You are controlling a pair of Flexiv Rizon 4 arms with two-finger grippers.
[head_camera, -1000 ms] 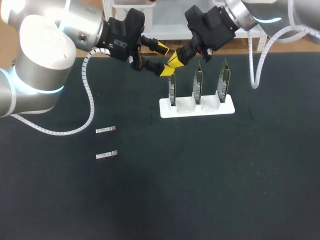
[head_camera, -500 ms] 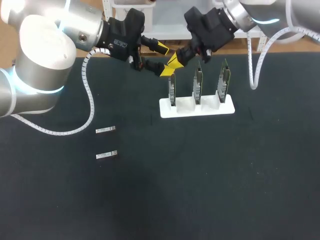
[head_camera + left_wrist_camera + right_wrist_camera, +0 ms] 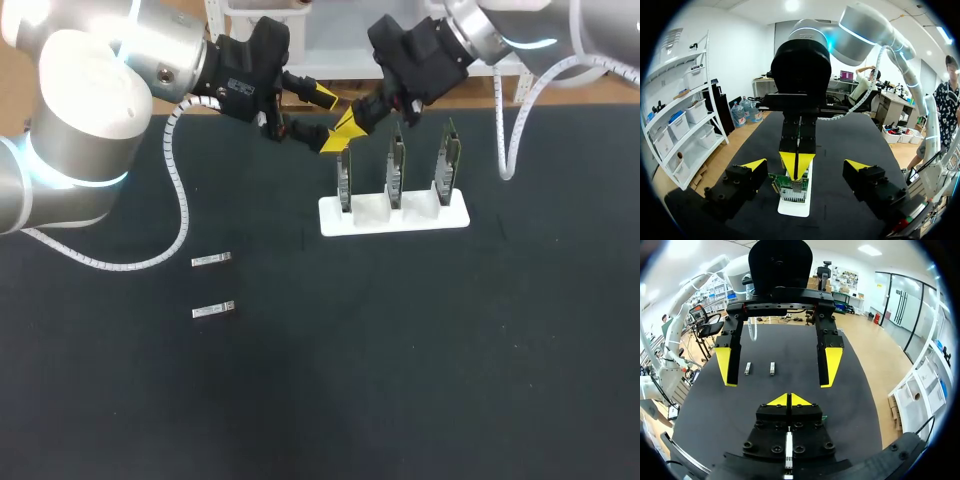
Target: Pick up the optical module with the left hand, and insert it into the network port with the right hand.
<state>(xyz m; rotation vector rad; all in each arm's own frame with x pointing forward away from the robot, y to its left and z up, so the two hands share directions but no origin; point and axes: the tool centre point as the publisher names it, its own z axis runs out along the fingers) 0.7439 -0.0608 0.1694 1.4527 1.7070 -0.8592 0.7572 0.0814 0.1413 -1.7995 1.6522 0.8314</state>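
Two small silver optical modules [image 3: 211, 260] [image 3: 213, 310] lie on the black table at the left; the right wrist view shows them [image 3: 747, 368] [image 3: 772, 368] far ahead. A white rack [image 3: 400, 218] holds three upright circuit boards. My right gripper [image 3: 348, 122] is shut, its yellow tips just above the leftmost board [image 3: 344, 180], with nothing visible between them. My left gripper [image 3: 325, 118] stands wide open facing it, its fingers either side of the right tips. In the left wrist view the right gripper [image 3: 796, 167] points down at the board's metal port [image 3: 790, 189].
The other two boards [image 3: 397, 165] [image 3: 446, 160] stand in the rack to the right. The black mat [image 3: 380, 360] stretches wide in front of the rack. My two grippers are very close together at the table's back edge.
My right gripper has come down slightly over the leftmost board. The left arm and both modules have stayed put.
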